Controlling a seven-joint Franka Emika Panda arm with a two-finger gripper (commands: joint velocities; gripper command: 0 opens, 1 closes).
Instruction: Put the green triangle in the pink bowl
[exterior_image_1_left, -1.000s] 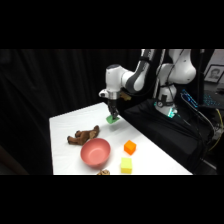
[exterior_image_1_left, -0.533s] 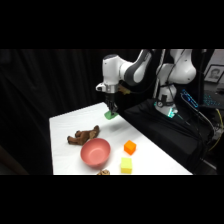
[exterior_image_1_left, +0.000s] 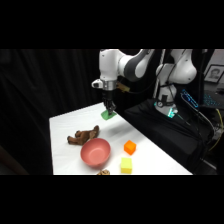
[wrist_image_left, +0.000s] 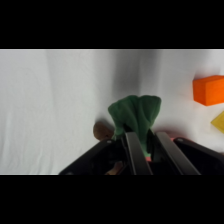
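Green triangle (wrist_image_left: 136, 116) sits pinched between the two fingers of the gripper (wrist_image_left: 144, 146), which is closed on it and holds it above the far part of the table (exterior_image_1_left: 65, 125). Pickup looks done; the carry and release remain. In the side view the pink bowl (exterior_image_1_left: 95, 152) stands empty near the front edge, well apart from the gripper (exterior_image_1_left: 108, 111), with a brown toy (exterior_image_1_left: 83, 136) beside it and an orange block (exterior_image_1_left: 130, 147) and yellow cube (exterior_image_1_left: 126, 165) to its right.
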